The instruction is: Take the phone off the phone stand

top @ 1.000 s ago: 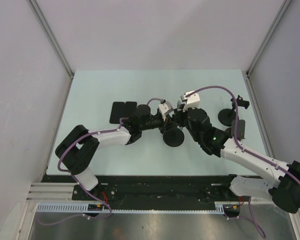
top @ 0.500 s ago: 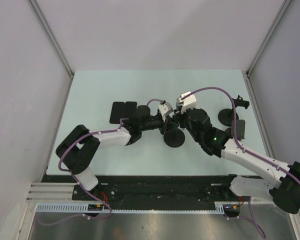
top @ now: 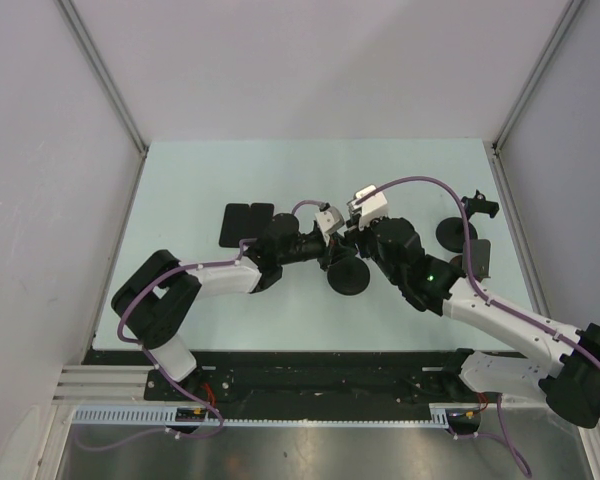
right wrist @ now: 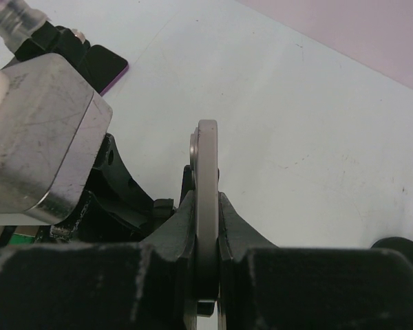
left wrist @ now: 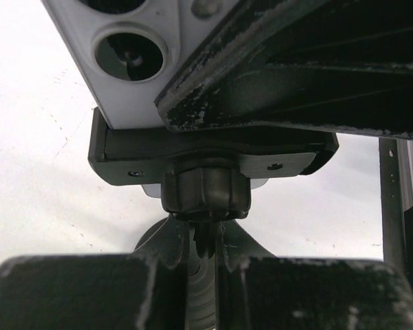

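The phone stand's round black base (top: pixel 348 278) sits mid-table, with both grippers meeting above it. My left gripper (top: pixel 332 256) is shut on the stand's thin neck (left wrist: pixel 204 289), just under its knob (left wrist: pixel 205 196) and black cradle (left wrist: pixel 213 148). The grey phone (left wrist: pixel 134 75) rests in the cradle with its camera lenses showing. My right gripper (top: pixel 356 243) is shut on the phone, which shows edge-on (right wrist: pixel 207 172) between its fingers (right wrist: pixel 182 227). In the top view the phone is hidden by the two wrists.
Two flat black slabs (top: pixel 247 222) lie left of the stand. A second black stand (top: pixel 457 233) with its holder (top: pixel 479 206) stands at the right, with a dark slab (top: pixel 478 258) beside it. Booth walls close in the table's sides and back.
My right wrist has turned slightly, with the phone still in its grip. The left arm has barely moved and still holds the stand's neck.
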